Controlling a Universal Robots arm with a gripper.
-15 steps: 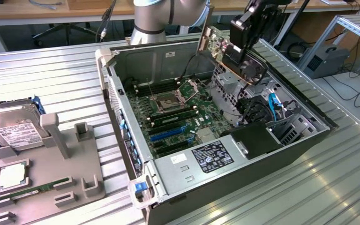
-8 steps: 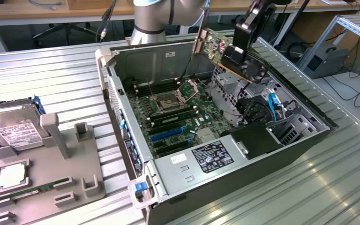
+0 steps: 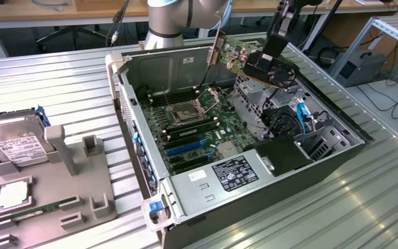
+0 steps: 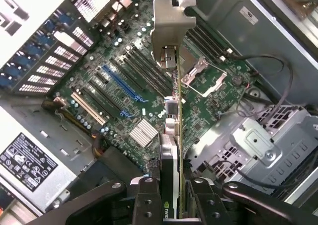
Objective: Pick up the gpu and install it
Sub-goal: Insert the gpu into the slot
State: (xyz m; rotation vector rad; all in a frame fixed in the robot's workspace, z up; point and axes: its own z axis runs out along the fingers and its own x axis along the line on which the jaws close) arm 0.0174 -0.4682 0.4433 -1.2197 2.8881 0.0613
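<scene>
One card and one slot, so the step in hand is, to my judgement, all about alignment. I have the gpu (image 3: 239, 52) up in the air over the open case (image 3: 126, 78), above the drive cage (image 3: 254, 98) on the side toward the exterior view's right. It is tilted and touches nothing below it. My claw (image 3: 264, 58) is closed only part way, because the card's own thickness sits between the fingers (image 4: 147, 201). They press on its two faces near one end, and the grip looks square in the wrist view. From there I see the card edge-on, with its pale metal bracket (image 4: 171, 26) at the end far from me and the motherboard (image 4: 99, 61) well beneath.

To do this well I would get the card's lower edge parallel to the long blue slot (image 4: 121, 86). I take that slot to be its place, though I cannot be sure from here. The bracket should face the case's wall at that slot's end, and the tilt should come out before any contact. I reckon the cables (image 3: 282, 122) beside the drive cage are the thing to steer wide of, and a slow, straight descent beats any sideways push. The hard drive (image 3: 12, 139) and the memory stick (image 3: 27, 214) lie in a grey holder (image 3: 81, 181) on the desk (image 3: 60, 78), well apart from all this
</scene>
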